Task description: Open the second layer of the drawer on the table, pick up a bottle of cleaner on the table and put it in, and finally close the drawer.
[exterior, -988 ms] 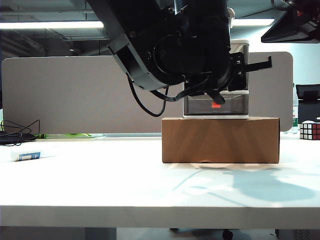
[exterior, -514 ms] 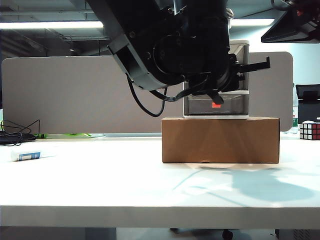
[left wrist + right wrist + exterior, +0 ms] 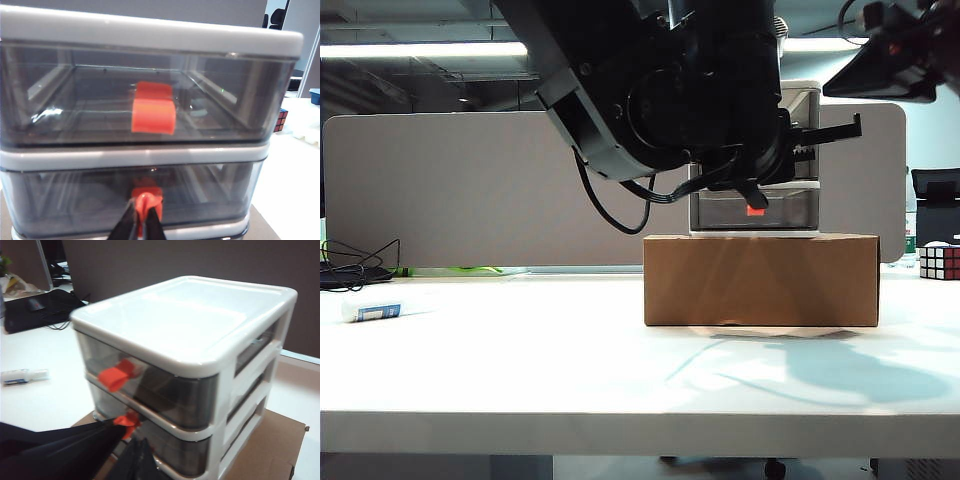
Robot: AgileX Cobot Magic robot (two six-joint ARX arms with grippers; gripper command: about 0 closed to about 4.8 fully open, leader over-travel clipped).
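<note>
Dropping lower at the upper right of the exterior view, the right gripper [image 3: 895, 60] hangs above the drawer [image 3: 756, 160], its fingers shut. Left gripper [image 3: 141, 220] pinches the second layer's orange tab [image 3: 146, 196]. Bottle of cleaner [image 3: 378, 311] lies far left on the table [image 3: 520, 370].

The left arm [image 3: 650, 80] is bulky matte black, with rounded housings, a grey-edged panel and a black cable [image 3: 610, 215] looping beneath. Its left gripper [image 3: 141, 225] ends in slim black fingers [image 3: 125, 227]. The right gripper [image 3: 127, 460] is equally black and narrow.
</note>
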